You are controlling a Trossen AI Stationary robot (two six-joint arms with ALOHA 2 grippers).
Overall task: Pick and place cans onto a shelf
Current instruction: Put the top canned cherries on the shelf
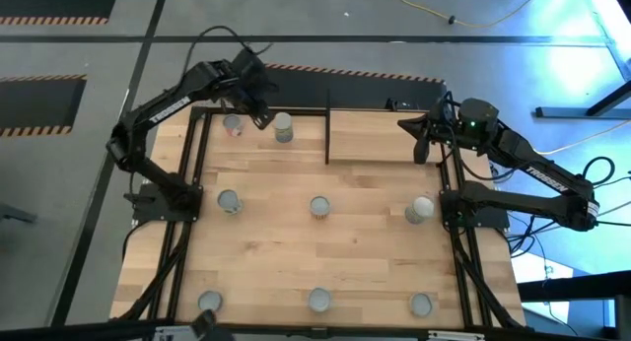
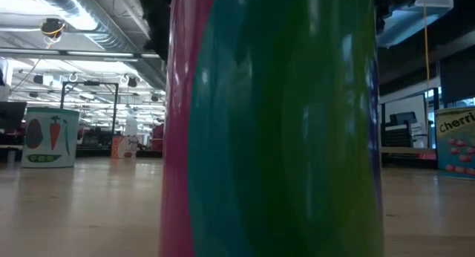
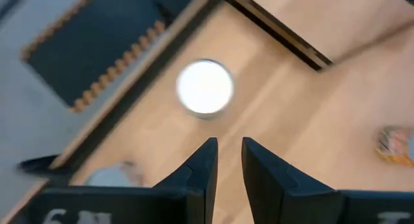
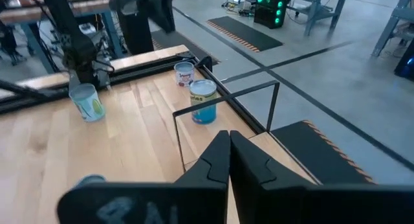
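An overhead camera looks straight down on the whole wooden desk (image 1: pixel 325 233), both arms and the surrounding floor. A second camera sits at desk-top height facing level into the room, so near a pink-and-green can (image 2: pixel 274 123) that it fills most of the frame. The left wrist camera looks steeply down past its own left pincer (image 3: pixel 229 160) at a silver can top (image 3: pixel 205 87) near the desk's far left edge. The right wrist camera looks across the desk past the right pincer (image 4: pixel 229 154). It shares with the overhead view the black frame (image 4: pixel 226 104) and two far cans: the blue-labelled can (image 4: pixel 203 101) (image 1: pixel 284 127) and the smaller can (image 4: pixel 184 74) (image 1: pixel 233 126).
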